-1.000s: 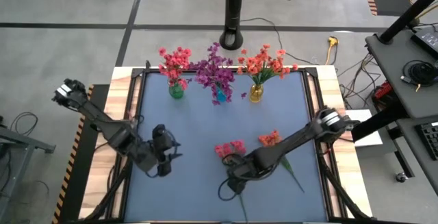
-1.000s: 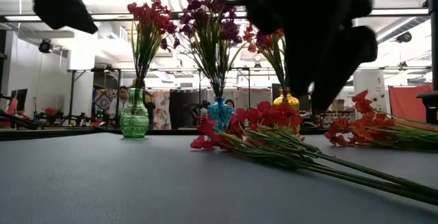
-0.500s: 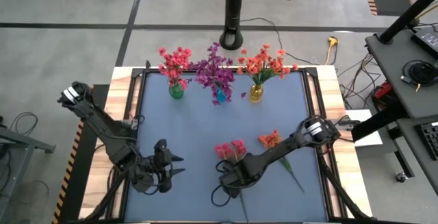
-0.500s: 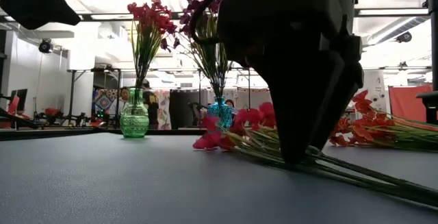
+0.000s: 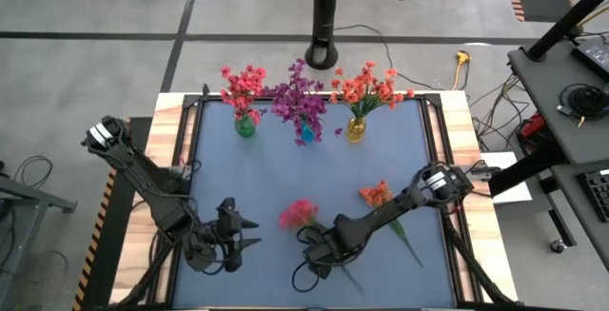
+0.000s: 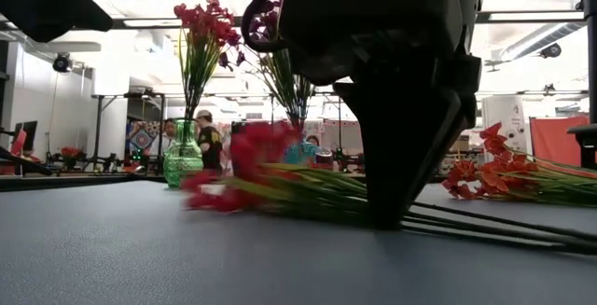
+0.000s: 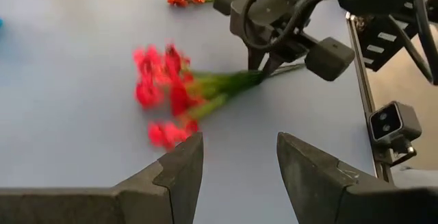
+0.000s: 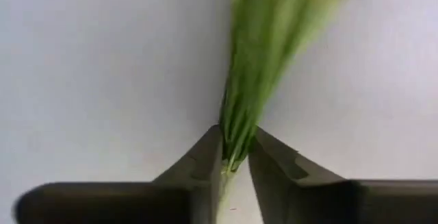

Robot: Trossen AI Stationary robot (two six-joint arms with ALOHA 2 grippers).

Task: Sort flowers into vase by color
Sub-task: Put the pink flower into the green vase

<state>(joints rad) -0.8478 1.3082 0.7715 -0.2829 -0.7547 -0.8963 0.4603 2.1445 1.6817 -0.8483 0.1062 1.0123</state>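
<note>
I count three vases: one green vase, one blue vase and one yellow vase. Each has one bunch of flowers in it. Two more bunches are out of the vases: a pink-red bunch with its stems between the right gripper's fingers, and an orange-red bunch near them. I see two robot arms.

Pink-red sprig is motion-blurred in my low and left wrist views, blossoms unreadable. In the right wrist view its stems smear green, heads cut off. Right arm's bulk hides the yellow vase in the low view.
</note>
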